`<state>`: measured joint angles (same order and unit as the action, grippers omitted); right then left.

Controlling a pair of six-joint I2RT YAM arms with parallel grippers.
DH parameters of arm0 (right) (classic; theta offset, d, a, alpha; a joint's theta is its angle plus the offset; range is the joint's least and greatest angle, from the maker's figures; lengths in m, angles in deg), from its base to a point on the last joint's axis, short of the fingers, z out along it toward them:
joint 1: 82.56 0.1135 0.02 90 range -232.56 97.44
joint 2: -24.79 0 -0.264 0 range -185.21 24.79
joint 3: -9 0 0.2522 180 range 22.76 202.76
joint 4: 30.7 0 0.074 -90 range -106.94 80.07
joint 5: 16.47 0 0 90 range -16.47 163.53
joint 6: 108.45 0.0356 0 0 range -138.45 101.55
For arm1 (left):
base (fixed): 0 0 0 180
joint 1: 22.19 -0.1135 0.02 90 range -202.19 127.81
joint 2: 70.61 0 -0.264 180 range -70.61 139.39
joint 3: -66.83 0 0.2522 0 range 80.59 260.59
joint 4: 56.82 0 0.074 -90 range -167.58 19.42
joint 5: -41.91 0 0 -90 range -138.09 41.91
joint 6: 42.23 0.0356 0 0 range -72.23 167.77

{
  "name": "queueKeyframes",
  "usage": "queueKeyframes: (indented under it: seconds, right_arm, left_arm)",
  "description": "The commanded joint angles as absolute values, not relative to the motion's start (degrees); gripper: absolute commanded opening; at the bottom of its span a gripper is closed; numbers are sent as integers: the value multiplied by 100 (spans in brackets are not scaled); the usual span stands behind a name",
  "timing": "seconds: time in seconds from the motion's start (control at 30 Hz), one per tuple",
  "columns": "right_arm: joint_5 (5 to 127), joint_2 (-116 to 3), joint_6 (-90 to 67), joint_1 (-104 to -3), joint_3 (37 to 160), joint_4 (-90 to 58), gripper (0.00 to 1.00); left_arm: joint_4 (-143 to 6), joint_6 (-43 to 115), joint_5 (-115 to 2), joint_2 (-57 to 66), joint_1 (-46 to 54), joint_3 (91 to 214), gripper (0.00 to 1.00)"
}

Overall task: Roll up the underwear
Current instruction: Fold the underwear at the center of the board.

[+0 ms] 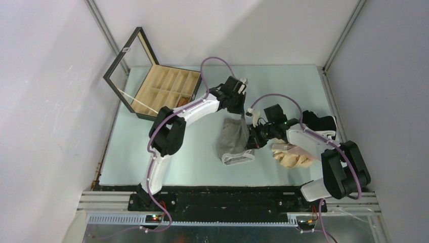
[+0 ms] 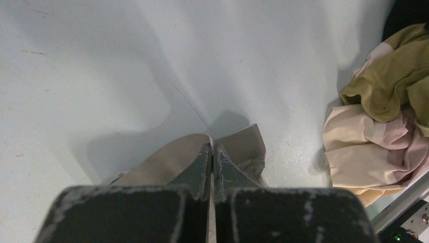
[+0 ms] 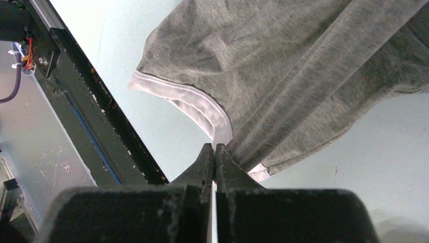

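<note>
The right tool [image 3: 215, 152] is found closed, jaws pressed together, its tip set against the white-banded hem at the near right corner of the grey underwear [image 1: 235, 142]. Whether cloth is pinched there cannot be told. The grey garment lies with its right side lifted near the middle of the worktop [image 1: 152, 157], running from near to far. Just to its right a crumpled heap of beige underwear [image 1: 293, 157] and pale pink underwear [image 2: 364, 152] is noted, with the black underwear with white trim [image 1: 321, 123] beyond it. The left tool [image 2: 212, 152] is likewise closed, its tip raised at the far end of the grey garment. The compartmented box [image 1: 167, 88] is seen open at the far left.
</note>
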<state>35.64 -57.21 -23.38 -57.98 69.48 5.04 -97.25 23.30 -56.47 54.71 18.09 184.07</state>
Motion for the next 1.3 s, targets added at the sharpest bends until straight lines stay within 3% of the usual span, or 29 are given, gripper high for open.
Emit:
queueKeyframes:
  seconds: [0.0,0.4,0.87,0.93,0.97,1.0,1.03,1.07,1.17,1.27]
  right_arm:
    - [3575,-5830,-2081,-5795,7021,396,0]
    - [3318,-5658,-1598,-5591,7022,264,0]
    - [3725,-5829,-1198,-5717,6676,280,0]
    - [3924,-5831,-1053,-5751,6586,309,5]
    - [4072,-5824,-997,-5784,6531,323,8]
    - [4139,-5813,-886,-5812,6517,357,18]
    - [4238,-5803,-834,-5916,6505,387,23]
    - [4235,-5766,-740,-6009,6518,474,31]
    - [3876,-5413,-735,-6911,6890,1030,41]
    - [3544,-5263,-998,-7802,7490,1903,45]
  left_arm:
    - [-9637,2520,-5305,5436,1803,18825,0]
    - [-9892,2888,-5532,5018,1655,18586,0]
    - [-9768,2911,-5508,5462,1917,18704,0]
    - [-9735,2904,-5536,5537,1973,18748,0]
    - [-9720,2896,-5575,5598,2004,18784,2]
    - [-9707,2888,-5614,5651,2020,18805,7]
    - [-9654,2811,-5742,5680,2042,18836,20]
    - [-9590,2744,-5878,5713,2053,18856,24]
    - [-9123,2369,-6733,5660,2040,18988,48]
    - [-8955,2303,-6924,5341,1931,19226,62]
